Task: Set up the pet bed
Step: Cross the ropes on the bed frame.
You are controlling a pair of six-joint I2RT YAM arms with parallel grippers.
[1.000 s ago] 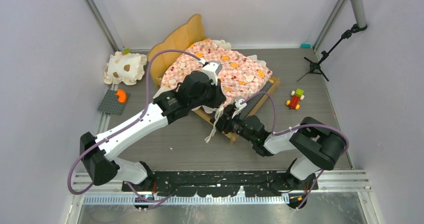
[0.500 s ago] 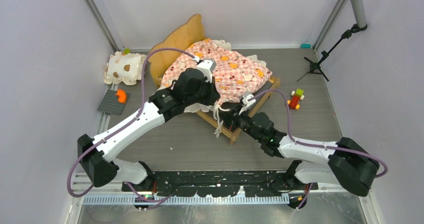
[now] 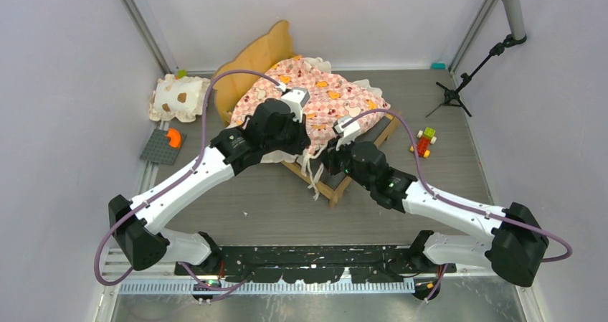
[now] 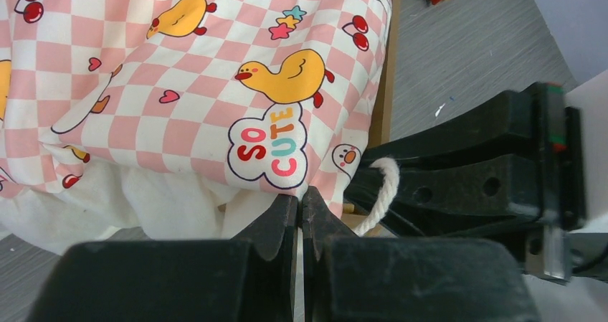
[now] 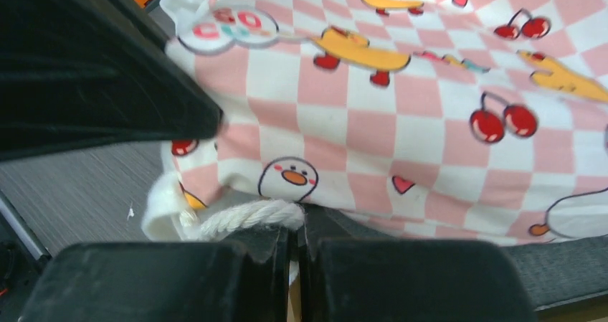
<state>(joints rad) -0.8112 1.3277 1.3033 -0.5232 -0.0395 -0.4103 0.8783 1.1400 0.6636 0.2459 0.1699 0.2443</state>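
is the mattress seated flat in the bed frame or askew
Askew: in the top view the mattress bulges up, leaving the bed frame bare at its near corner.

A grey table (image 3: 265, 207) is seen. The pet bed (image 3: 315, 103) is set on it in the mid, turned slantwise. A cream pillow (image 3: 179, 97) w/ brown spots is laid at the back left. Nr it, a grey plate (image 3: 159, 148) w/ an orange piece (image 3: 173, 137) is laid. A block toy (image 3: 424, 142) & a black stand (image 3: 452, 96) are set on the right.
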